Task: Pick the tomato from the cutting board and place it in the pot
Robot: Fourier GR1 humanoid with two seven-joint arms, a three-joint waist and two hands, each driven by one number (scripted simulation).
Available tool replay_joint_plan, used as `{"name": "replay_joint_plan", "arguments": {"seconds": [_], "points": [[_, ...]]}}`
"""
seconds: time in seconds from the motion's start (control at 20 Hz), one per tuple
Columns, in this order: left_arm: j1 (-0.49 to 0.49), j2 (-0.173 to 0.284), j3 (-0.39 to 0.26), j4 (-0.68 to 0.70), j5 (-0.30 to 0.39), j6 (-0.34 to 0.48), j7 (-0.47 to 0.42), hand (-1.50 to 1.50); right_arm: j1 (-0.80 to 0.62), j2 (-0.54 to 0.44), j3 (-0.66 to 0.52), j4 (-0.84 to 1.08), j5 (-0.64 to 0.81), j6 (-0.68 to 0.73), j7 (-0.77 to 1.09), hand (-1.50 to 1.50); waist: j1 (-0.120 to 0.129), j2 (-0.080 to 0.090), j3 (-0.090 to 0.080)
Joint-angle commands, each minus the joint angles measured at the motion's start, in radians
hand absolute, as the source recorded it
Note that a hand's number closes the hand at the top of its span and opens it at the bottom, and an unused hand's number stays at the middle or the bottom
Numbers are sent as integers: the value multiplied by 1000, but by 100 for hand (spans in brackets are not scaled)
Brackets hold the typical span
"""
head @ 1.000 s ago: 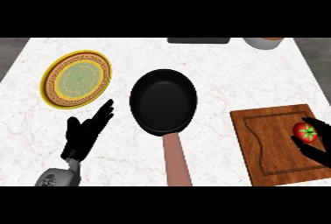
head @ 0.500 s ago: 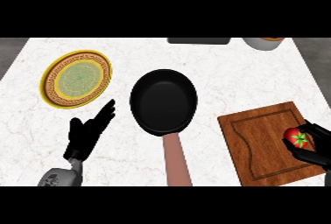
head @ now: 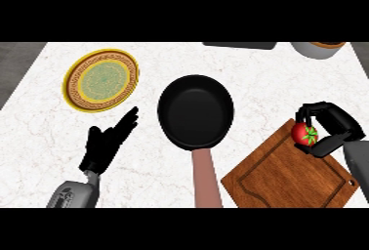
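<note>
Curling round the tomato (head: 303, 134), my right hand (head: 333, 128) held it over the cutting board (head: 288, 178). My left hand (head: 107, 142) rested open beside the pan (head: 195, 111).

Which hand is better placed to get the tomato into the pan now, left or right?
The right hand: its fingers are already curled round the tomato at the cutting board's upper corner, right of the black pan. The left hand is open and holds nothing.
</note>
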Motion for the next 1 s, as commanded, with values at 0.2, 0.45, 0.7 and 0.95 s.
{"name": "replay_joint_plan", "arguments": {"seconds": [0.2, 0.45, 0.7, 0.95], "points": [[20, -20, -3, 8, -24, 34, -16, 0, -100, -34, 86, 47, 92, 81, -290, 150, -38, -3, 0], [12, -4, 21, -18, -10, 30, 21, 0, -185, -59, 103, 76, 123, 7, -338, 150, -47, -8, -1], [22, 8, 33, -17, 6, 5, 24, 0, -256, -70, 127, 55, 162, -86, -364, 150, -59, -11, -3], [61, 1, 45, -17, -6, 22, -1, 0, -310, -54, 125, -54, 147, -100, -249, 150, -81, -21, -5]]}}
